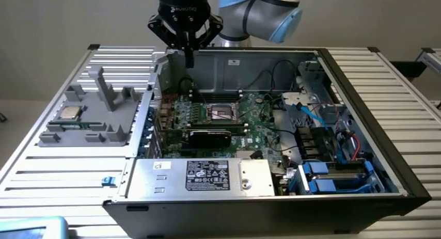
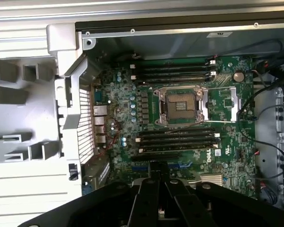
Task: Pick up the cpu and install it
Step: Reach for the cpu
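The step in hand is judged to be the approach to the pick; no part of the task is yet complete. The gripper (image 1: 187, 57) hangs above the far left corner of the open case (image 1: 241, 68), well above the board (image 1: 258, 123). The jaws are closed together and hold nothing. The cpu (image 1: 69, 113) lies flat, metal top up, in a recess of the grey fixture (image 1: 121, 115). The fixture stands on the slatted table (image 1: 386, 84), just outside the case wall at the exterior view's left. The cpu is well apart from the gripper, nearer the camera and further toward the exterior view's left, and nothing touches it. The socket (image 1: 222, 113) sits near the middle of the board, between 2 banks of memory slots. In the wrist view its contact field appears bare, so it is judged ready to receive the part. Whether its retaining frame is fully raised cannot be told. A black card (image 1: 210, 137) is mounted just near of the socket. Judged from this layout, the pick calls for 3 things. The jaws must be spread wider than the cpu. The gripper must be centred over the recess. The descent must be straight, clear of the fixture's upright posts. The cpu is thin and sits low in the recess, so the jaws would need to meet its edges squarely. A tilted or off-centre grip could let it slip or jam.
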Robot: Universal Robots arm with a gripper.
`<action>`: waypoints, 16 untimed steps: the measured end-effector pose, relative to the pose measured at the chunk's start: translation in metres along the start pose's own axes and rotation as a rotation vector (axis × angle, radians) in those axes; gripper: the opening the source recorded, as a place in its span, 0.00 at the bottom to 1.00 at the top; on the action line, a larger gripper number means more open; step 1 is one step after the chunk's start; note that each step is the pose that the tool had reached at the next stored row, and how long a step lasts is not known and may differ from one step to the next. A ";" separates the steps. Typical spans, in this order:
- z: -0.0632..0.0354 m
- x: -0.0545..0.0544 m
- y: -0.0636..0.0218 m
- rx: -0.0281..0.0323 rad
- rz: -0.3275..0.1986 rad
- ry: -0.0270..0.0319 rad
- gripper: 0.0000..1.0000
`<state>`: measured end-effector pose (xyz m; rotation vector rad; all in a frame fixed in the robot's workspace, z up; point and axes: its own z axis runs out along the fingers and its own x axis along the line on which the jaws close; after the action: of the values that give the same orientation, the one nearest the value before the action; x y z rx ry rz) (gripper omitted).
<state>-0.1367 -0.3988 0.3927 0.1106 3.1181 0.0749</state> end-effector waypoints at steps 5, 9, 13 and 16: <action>-0.0004 0.022 -0.0016 -0.0001 0.000 -0.0001 0.11; -0.0006 0.040 -0.0029 0.0000 0.000 -0.0001 0.11; -0.0010 0.059 -0.0041 0.0000 0.000 0.0000 0.11; -0.0012 0.072 -0.0050 -0.0001 0.000 -0.0001 0.11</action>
<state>-0.2089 -0.3987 0.3923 0.1105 3.1180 0.0750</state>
